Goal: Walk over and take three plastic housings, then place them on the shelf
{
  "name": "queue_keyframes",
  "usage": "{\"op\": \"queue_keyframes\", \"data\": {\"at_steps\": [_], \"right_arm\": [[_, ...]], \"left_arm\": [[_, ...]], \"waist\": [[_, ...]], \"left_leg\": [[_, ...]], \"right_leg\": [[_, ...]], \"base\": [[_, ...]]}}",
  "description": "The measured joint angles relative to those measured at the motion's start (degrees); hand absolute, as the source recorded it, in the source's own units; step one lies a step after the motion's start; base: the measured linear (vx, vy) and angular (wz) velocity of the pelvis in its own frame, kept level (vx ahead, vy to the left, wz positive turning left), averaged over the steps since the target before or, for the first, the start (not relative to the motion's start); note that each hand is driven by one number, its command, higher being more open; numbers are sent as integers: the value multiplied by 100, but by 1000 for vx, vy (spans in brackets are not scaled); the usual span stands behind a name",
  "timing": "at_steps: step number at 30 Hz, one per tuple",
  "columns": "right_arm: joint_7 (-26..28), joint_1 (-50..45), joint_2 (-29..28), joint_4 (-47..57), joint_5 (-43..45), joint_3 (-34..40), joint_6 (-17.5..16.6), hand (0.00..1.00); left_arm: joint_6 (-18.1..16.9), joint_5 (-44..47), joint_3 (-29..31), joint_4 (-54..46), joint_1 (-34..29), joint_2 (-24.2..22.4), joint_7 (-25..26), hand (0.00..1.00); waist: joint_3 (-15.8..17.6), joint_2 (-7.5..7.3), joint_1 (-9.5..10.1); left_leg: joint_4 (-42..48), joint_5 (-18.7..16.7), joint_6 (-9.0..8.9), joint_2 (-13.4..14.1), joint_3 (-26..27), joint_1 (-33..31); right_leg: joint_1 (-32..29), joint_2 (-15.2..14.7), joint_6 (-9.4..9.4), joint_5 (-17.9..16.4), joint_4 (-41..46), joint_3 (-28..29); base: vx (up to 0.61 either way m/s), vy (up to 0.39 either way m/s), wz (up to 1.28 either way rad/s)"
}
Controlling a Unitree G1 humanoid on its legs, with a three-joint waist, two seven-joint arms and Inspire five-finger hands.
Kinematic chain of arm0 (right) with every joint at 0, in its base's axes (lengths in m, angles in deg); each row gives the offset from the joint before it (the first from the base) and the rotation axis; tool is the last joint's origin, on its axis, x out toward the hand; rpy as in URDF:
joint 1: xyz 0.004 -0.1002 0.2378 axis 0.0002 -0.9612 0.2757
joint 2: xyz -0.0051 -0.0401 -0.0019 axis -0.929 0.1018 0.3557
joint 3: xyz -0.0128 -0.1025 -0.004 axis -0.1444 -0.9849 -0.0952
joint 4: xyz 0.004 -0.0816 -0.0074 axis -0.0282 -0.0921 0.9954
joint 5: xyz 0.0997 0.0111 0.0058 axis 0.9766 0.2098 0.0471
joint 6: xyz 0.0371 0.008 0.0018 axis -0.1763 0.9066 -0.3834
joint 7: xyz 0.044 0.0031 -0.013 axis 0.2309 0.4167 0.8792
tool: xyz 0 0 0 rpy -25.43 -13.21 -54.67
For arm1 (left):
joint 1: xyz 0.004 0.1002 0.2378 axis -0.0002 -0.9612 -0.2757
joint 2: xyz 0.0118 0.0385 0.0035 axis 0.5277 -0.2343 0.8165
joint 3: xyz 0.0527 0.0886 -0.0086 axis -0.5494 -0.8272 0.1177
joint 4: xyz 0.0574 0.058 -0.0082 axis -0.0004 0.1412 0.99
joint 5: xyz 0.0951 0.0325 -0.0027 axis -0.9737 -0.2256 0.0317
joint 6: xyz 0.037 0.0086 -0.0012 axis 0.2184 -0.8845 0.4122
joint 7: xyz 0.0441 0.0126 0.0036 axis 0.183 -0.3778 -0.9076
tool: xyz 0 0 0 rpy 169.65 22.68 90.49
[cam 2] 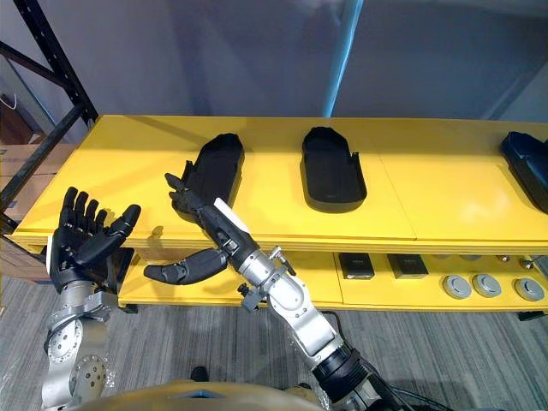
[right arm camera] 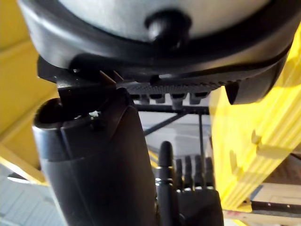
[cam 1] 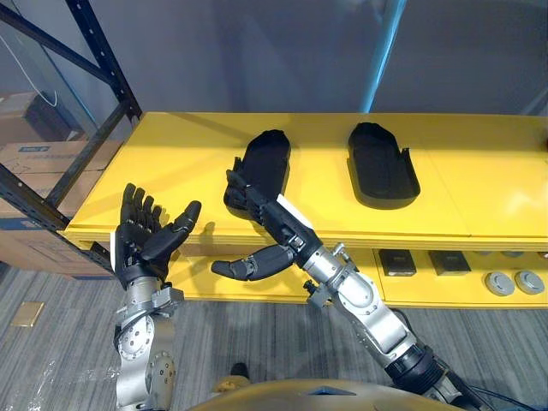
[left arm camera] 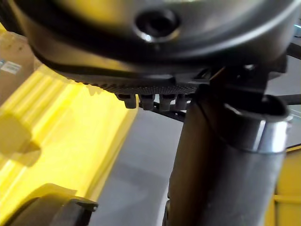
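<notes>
Left hand [cam 1: 141, 235]: raised before the left front corner of the yellow shelf [cam 2: 428, 197], fingers straight and spread, thumb apart, holding nothing. Behind it, past a black rack frame [cam 1: 103, 56], stand cardboard boxes [cam 1: 38, 158]; one bears a label whose print is too small to read.

Right hand [cam 2: 218, 224]: reaches over the shelf's front edge, with straight fingers lying on the near end of the first housing [cam 2: 214, 163] and the thumb spread wide below the edge. It grips nothing.

Three black plastic housings lie on the shelf top, each a shallow, open tray shape. The first is left of centre. The second housing [cam 2: 332, 169] is near the middle, apart from the first. The third housing [cam 2: 527, 167] is well apart at the right edge, partly cut off.

On the lower board [cam 2: 377, 295], under the shelf top, lie two black square parts [cam 2: 355, 264], side by side, and to their right three grey discs [cam 2: 486, 284] in a row.
</notes>
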Motion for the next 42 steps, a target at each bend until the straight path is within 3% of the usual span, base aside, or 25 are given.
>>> {"op": "queue_keyframes", "data": {"at_steps": [8, 14, 19, 29, 42], "right_arm": [[694, 302, 121, -37, 294, -129, 43, 100], [773, 377, 153, -38, 293, -171, 87, 100], [764, 374, 192, -156, 284, -99, 181, 100], [7, 169, 196, -526, -6, 534, 179, 100], [-290, -3, 26, -729, -6, 1103, 174, 100]], "left_arm": [[-159, 109, 1, -169, 5, 50, -34, 100], [-216, 110, -16, -169, 4, 63, 87, 100], [-386, 110, -126, -169, 11, 61, 83, 100], [-385, 108, -110, -170, -54, 39, 98, 100], [-385, 106, -90, -170, -62, -79, 244, 100]], "waist": [[88, -106, 97], [212, -189, 91], [250, -169, 81], [350, -52, 73], [426, -62, 68]], "left_leg": [[42, 48, -18, 31, -133, -220], [55, 53, -25, 41, -161, -279], [60, 52, -26, 40, -178, -244], [59, 32, -43, 69, -175, -141], [35, 21, -47, 71, -108, 31]], "right_leg": [[-121, 27, -16, -10, 20, -126], [-172, 37, -27, -15, 34, -155], [-126, 36, -27, -16, 34, -163], [-24, 62, -56, -40, 38, -154], [102, 62, -57, -45, 40, -91]], "base": [[-15, -7, 8], [-8, -7, 2], [1, -1, 1], [-12, -2, 0], [-6, -3, -2]]}}
